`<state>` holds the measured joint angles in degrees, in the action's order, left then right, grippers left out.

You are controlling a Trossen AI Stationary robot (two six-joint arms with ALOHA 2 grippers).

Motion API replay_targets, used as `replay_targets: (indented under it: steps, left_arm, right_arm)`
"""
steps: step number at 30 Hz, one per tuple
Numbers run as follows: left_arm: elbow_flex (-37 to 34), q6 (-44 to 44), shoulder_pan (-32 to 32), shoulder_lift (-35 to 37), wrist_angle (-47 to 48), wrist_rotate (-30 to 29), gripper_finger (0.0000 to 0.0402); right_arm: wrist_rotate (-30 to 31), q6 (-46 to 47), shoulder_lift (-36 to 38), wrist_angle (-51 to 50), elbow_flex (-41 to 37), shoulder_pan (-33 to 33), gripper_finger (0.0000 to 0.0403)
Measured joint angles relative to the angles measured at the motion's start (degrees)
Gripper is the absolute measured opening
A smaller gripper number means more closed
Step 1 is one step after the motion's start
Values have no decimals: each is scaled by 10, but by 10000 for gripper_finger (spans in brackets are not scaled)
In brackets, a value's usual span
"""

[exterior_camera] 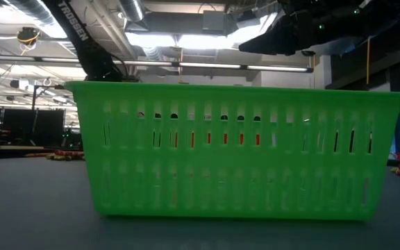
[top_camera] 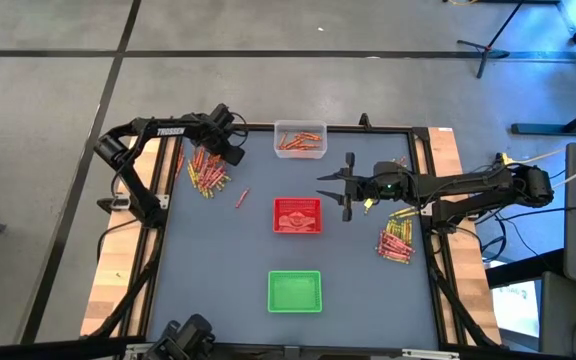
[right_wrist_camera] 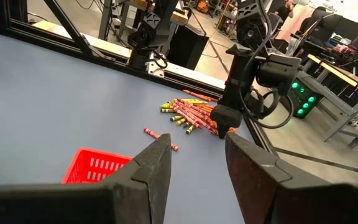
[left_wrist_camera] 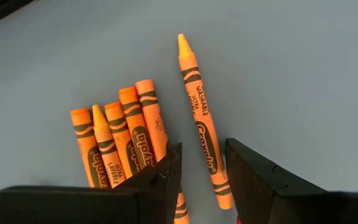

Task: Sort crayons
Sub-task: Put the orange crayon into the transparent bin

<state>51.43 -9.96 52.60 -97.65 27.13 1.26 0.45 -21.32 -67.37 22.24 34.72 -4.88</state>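
Note:
Crayons lie in two heaps on the grey table: one at the far left [top_camera: 206, 172], one at the right [top_camera: 396, 240]. My left gripper [top_camera: 230, 152] points down over the left heap. In the left wrist view it [left_wrist_camera: 202, 150] is open, and one orange crayon [left_wrist_camera: 199, 118] lies flat on the table, running into the gap between its fingers; I see no touch. More orange crayons [left_wrist_camera: 120, 140] lie side by side just beside it. My right gripper [top_camera: 332, 186] hovers level near the red tray [top_camera: 297, 215], open [right_wrist_camera: 197, 146] and empty.
A clear tray [top_camera: 300, 140] with orange crayons stands at the far edge, and a green tray [top_camera: 295, 291] near the front, filling the low view [exterior_camera: 235, 149]. A single red crayon [top_camera: 242, 197] lies between the left heap and the red tray.

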Motion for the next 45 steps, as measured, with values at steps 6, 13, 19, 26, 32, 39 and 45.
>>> replay_targets:
  steps: [6, 13, 19, 26, 32, 39, 45]
  left_arm:
    - [-2, 0, -3, 0, -6, -2, 108]
    - [-3, 15, -14, 0, -17, -5, 99]
    - [-3, 19, -14, 0, -20, -2, 53]
    - [-3, 49, -23, 0, -25, -9, 5]
    - [-1, 72, -36, 0, -33, -38, 13]
    - [54, 89, -60, 0, -34, -35, 13]
    - [132, 152, -90, 0, -36, -8, 12]
  right_arm:
    - [0, 0, 0, 0, 0, 0, 151]
    - [0, -2, 0, 0, 0, 0, 151]
    - [0, -2, 0, 0, 0, 0, 151]
    - [0, -2, 0, -1, 0, 0, 151]
    - [0, -2, 0, -3, 0, 0, 151]
    - [0, -2, 0, -7, 0, 0, 151]
    - [0, -2, 0, -7, 0, 0, 151]
